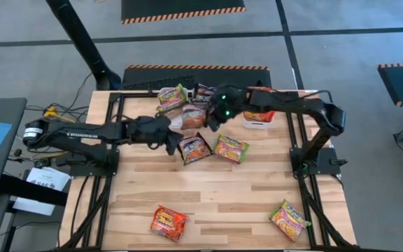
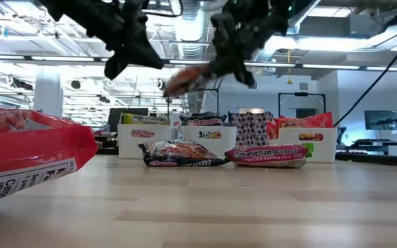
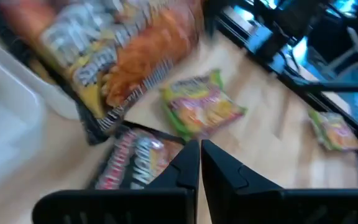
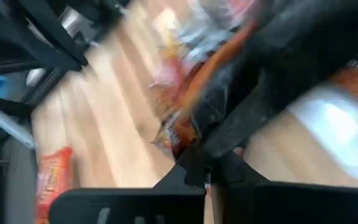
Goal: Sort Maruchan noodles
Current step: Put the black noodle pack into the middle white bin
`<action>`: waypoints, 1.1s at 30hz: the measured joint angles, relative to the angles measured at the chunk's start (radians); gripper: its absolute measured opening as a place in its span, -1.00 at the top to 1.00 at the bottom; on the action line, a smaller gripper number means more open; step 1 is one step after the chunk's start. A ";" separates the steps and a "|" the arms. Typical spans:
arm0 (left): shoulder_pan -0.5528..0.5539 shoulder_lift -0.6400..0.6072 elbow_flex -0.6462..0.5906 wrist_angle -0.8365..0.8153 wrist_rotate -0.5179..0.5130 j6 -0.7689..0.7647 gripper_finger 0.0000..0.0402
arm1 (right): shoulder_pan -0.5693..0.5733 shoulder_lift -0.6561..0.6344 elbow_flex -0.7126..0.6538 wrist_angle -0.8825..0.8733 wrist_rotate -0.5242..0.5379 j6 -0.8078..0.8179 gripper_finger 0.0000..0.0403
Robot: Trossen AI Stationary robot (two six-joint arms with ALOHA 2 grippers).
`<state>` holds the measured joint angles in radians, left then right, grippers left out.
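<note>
My right gripper [image 1: 212, 124] hangs above the table's far middle, shut on a dark brown-black Maruchan packet [image 1: 193, 117] with orange print. It also shows in the low view as the lifted packet [image 2: 185, 79]. My left gripper [image 1: 171, 140] is shut with nothing in it, just left of that packet; its fingers [image 3: 197, 163] meet tip to tip. On the table lie a dark packet [image 1: 194, 148], a green-yellow one [image 1: 231, 148], a red one [image 1: 168, 222] and another green-yellow one [image 1: 290, 219]. My right gripper pinches the dark packet by an edge [image 4: 188, 140] between its two fingers. The packet reaches out beyond the fingertips. It is lifted clear of the table and tilted [image 2: 185, 79], well above the packets that lie below it.
Three white trays [image 2: 143, 140] [image 2: 209, 138] [image 2: 309, 143] stand in a row at the far edge, with packets in them: green-yellow [image 1: 171, 96] at the left, red [image 1: 257, 115] at the right. The table's black frame [image 1: 114, 126] runs along both sides. Bare wood lies in the near middle.
</note>
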<state>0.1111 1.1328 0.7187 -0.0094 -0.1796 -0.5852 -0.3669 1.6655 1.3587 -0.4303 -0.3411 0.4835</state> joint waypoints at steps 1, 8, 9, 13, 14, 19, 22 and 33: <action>0.011 -0.013 0.002 -0.007 -0.013 0.017 0.98 | -0.006 0.001 -0.006 -0.013 0.000 -0.013 0.96; 0.079 -0.056 0.041 0.013 -0.072 0.097 0.98 | -0.104 -0.068 0.002 -0.001 0.020 -0.122 0.97; 0.086 -0.065 0.041 -0.008 -0.082 0.103 0.98 | -0.116 -0.065 0.002 0.006 0.022 -0.135 0.97; 0.119 -0.066 0.052 0.020 -0.106 0.120 0.98 | -0.172 -0.074 0.002 0.032 0.012 -0.188 0.97; 0.128 -0.064 0.052 0.032 -0.105 0.121 0.98 | -0.184 -0.069 0.004 0.054 0.001 -0.209 0.97; 0.161 -0.063 0.053 0.019 -0.106 0.121 0.98 | -0.212 -0.038 0.003 0.111 -0.076 -0.312 0.97; 0.178 -0.063 0.053 0.018 -0.119 0.121 0.98 | -0.205 -0.011 0.004 0.134 -0.114 -0.387 0.97; 0.195 -0.062 0.054 -0.008 -0.131 0.128 0.98 | -0.183 0.084 0.003 0.117 -0.092 -0.488 0.97</action>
<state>0.3065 1.0706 0.7723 -0.0172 -0.3110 -0.4568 -0.5501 1.7494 1.3617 -0.3131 -0.4329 -0.0040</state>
